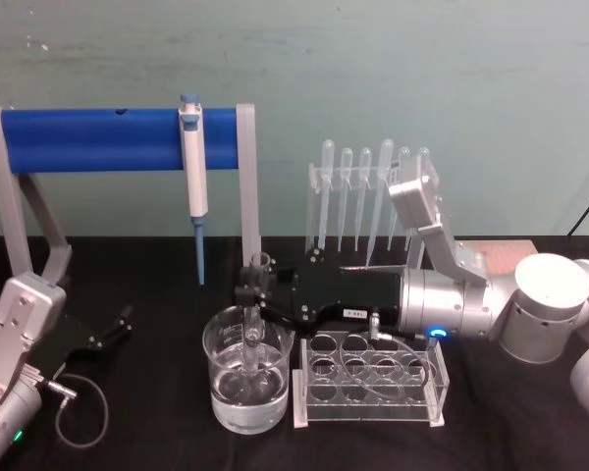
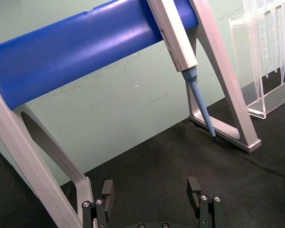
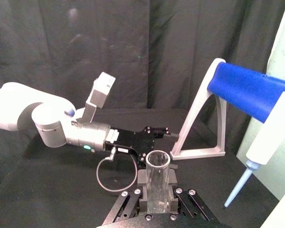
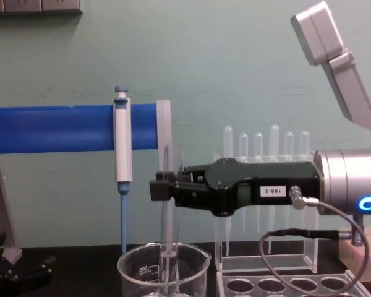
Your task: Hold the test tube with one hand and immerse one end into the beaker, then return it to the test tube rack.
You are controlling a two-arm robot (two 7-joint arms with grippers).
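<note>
Jaws of the left gripper (image 1: 118,326) are seen spread apart with nothing between them; that gripper is parked low over the black table (image 1: 157,442), well apart from the glassware; its fingers (image 2: 194,190) are pointed toward the foot of the blue bar stand (image 1: 88,137); a white-and-blue pipettor (image 1: 193,182) is hung from that bar, tip down, beyond and above those fingers. The beaker (image 1: 221,378) is stood directly below the fingertips of the right gripper (image 1: 250,294), and clear liquid is held in its lower part. The test tube (image 1: 259,263) is clamped upright between the right gripper's fingers (image 4: 156,190), gripped in its upper part; its flared rim is raised above them, and its rounded end is hung beneath them, inside the beaker and below the beaker's rim; whether that end is dipped into the liquid cannot be told. The right gripper is reached in level from the right; a white label is carried on its side and a blue ring is lit on its silver wrist. The clear test tube rack (image 1: 304,392) is set under its palm and wrist, just beside the beaker; thin pipettes (image 1: 368,196) are stood in a clear holder behind the wrist.
</note>
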